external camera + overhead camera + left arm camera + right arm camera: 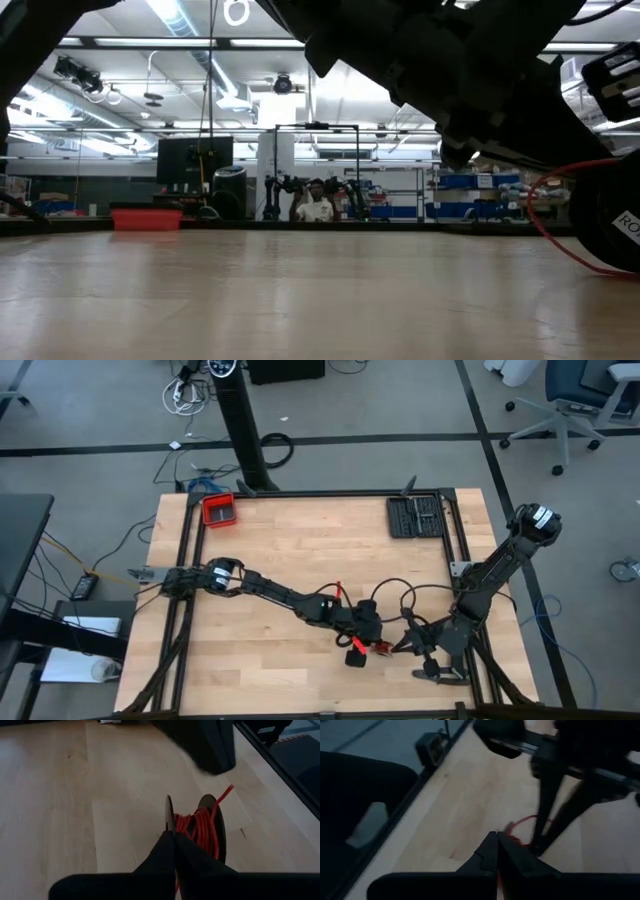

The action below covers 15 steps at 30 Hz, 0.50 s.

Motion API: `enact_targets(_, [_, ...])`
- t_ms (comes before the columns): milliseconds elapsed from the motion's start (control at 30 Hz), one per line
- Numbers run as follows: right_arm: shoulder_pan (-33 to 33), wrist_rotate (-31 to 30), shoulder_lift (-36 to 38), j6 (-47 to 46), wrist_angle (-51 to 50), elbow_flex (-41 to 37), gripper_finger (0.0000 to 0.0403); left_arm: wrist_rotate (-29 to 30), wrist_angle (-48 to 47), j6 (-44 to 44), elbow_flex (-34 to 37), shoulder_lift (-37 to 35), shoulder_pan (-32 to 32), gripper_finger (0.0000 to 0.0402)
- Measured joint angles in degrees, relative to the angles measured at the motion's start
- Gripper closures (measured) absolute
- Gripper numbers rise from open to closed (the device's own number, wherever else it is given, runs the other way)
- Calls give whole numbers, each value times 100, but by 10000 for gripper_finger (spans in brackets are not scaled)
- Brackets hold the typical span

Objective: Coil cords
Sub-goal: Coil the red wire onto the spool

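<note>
Both grippers pinched on the red cord, mid-coil near the table's front right.

My left gripper (174, 832) is closed with the red cord (202, 827) bunched in loops right at its tips (I take it as gripped); my right gripper (497, 836) is closed too, a strand running to its tips. I judge the gathering step is underway; next I'd need another loop laid onto the bundle without letting go.

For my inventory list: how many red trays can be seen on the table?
1. The red tray sits at the far left corner of the table, away from both arms. Others may be hidden under the arms.
</note>
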State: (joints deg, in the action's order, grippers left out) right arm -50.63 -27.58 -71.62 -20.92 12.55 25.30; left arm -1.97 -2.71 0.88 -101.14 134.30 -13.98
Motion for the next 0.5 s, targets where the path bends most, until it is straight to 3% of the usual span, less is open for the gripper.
enact_targets(233, [-183,36,68,-128,-58,0,375,18,-29,126,0,0,0,401])
enact_targets(500, [-61,-141,-67,-334,-33,0,309,23,-36,239,0,0,2,401])
